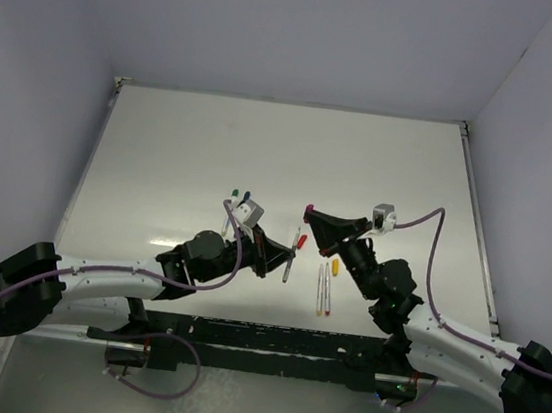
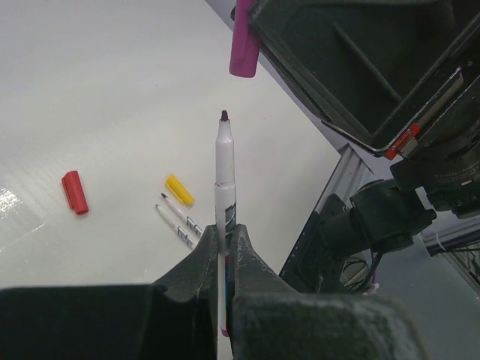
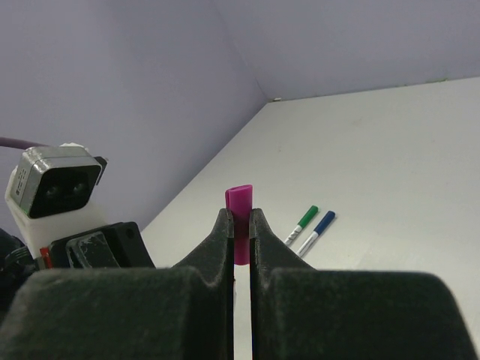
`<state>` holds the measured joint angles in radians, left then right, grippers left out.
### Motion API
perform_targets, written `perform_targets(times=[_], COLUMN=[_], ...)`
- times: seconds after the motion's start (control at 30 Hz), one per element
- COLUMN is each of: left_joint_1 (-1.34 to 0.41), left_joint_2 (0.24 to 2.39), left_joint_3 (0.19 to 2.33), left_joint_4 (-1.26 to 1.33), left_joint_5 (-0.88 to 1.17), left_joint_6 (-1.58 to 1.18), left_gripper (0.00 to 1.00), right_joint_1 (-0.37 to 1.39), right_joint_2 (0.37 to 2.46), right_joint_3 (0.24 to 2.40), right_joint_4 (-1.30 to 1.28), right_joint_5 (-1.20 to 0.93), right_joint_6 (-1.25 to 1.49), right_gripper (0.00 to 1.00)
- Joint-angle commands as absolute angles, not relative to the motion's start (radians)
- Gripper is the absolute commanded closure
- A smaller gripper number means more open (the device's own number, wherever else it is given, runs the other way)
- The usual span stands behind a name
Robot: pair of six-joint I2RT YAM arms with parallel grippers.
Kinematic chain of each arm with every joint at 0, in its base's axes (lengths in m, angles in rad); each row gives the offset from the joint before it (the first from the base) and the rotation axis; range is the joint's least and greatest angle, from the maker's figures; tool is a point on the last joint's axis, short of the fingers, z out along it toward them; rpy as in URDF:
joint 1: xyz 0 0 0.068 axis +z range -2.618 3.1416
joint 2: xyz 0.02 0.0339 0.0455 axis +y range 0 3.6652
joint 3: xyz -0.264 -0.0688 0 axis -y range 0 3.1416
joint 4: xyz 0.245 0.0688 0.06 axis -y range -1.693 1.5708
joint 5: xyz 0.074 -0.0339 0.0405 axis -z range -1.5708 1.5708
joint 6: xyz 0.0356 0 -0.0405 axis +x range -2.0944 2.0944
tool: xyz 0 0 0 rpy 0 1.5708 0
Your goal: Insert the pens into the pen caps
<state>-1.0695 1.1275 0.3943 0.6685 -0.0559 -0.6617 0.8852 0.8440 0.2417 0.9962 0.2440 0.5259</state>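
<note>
My left gripper [image 2: 223, 241] is shut on a white-grey pen [image 2: 225, 176] and holds it upright, its dark tip uncapped. My right gripper [image 3: 240, 223] is shut on the magenta cap [image 3: 240, 199]. In the left wrist view that cap [image 2: 244, 41] hangs just above and slightly right of the pen tip, with a gap between them. In the top view the left gripper [image 1: 284, 254] with the pen [image 1: 289, 267] and the right gripper [image 1: 312, 212] with the cap [image 1: 308, 208] meet mid-table. A red cap [image 2: 74, 192], an orange-yellow cap [image 2: 179, 189] and two uncapped pens [image 2: 178, 220] lie on the table.
Two pens with a green cap [image 3: 302, 222] and a blue cap [image 3: 319, 229] on them lie side by side farther back on the table [image 1: 162, 152]. The left wrist camera [image 3: 52, 191] is close to my right gripper. Grey walls surround the table.
</note>
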Motion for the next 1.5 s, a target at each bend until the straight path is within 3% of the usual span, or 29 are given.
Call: perform_targets(times=[0.0,1.47], left_joint_1=[-1.074,-1.075], left_joint_2=[1.12,1.125], left_joint_3=[0.396,0.392], left_joint_4=[0.74,0.759], left_joint_5=[-0.061,-0.086], left_joint_6=[-0.663,-0.661], left_gripper=[1.0,1.0], right_joint_1=[0.888,0.89], right_joint_2=[0.848,0.902], right_joint_3=[0.246,0.239], right_joint_4=[1.071,1.075], right_joint_5=[0.257,0.175], right_joint_6=[0.55,0.593], right_gripper=[1.0,1.0])
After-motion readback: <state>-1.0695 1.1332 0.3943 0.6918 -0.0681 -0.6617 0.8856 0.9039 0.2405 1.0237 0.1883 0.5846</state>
